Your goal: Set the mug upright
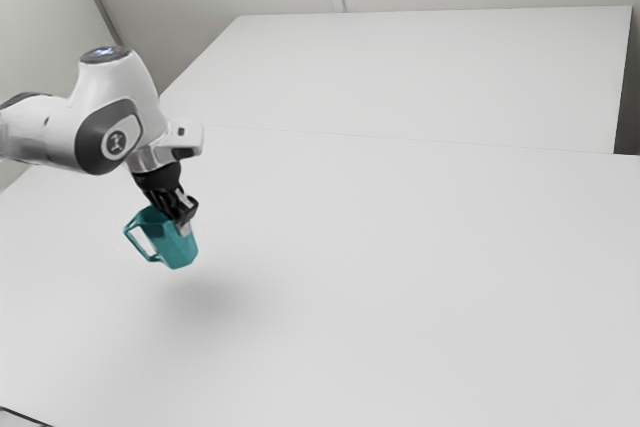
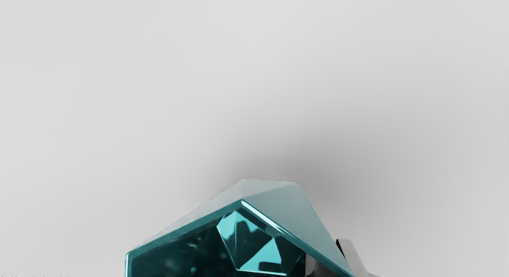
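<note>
The teal faceted mug (image 1: 172, 243) hangs in the air above the table, slightly tilted, its handle toward the exterior view's left. My gripper (image 1: 183, 224) reaches down to its rim on the side away from the handle. In the wrist view the open mouth of the mug (image 2: 294, 225) faces the camera. There my gripper (image 2: 331, 264) pinches the mug's wall, one finger inside the cup and the other against the outside. The mug's base is hidden from the wrist camera.
A wide white table (image 1: 400, 277) lies beneath, with a soft shadow of the held mug on it. Behind it stands another pale flat surface (image 1: 420, 77), and light walls rise at the back and at the exterior view's left.
</note>
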Controlling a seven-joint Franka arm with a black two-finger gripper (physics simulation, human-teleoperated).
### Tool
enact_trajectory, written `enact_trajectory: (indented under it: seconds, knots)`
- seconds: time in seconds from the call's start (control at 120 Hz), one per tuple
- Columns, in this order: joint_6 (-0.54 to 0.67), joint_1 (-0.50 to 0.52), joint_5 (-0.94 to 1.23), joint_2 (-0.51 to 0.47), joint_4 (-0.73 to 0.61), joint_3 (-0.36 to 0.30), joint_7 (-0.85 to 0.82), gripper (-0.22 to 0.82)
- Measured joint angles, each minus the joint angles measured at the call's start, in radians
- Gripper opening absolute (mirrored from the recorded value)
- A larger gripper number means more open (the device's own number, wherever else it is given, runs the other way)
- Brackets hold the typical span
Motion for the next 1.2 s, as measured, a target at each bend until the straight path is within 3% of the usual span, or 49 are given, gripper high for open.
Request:
enact_trajectory:
  seconds: [0.342, 0.7, 1.033, 1.2]
  knots:
    - [0.135, -0.016, 0.002, 0.011, -0.114, -0.010, -0.155, -0.18]
    - [0.243, -0.041, 0.025, 0.072, -0.136, -0.011, -0.265, -0.18]
    - [0.269, -0.050, 0.032, 0.059, -0.127, -0.024, -0.313, 0.16]
    - [0.232, -0.061, 0.003, 0.051, -0.051, -0.036, -0.326, 0.34]
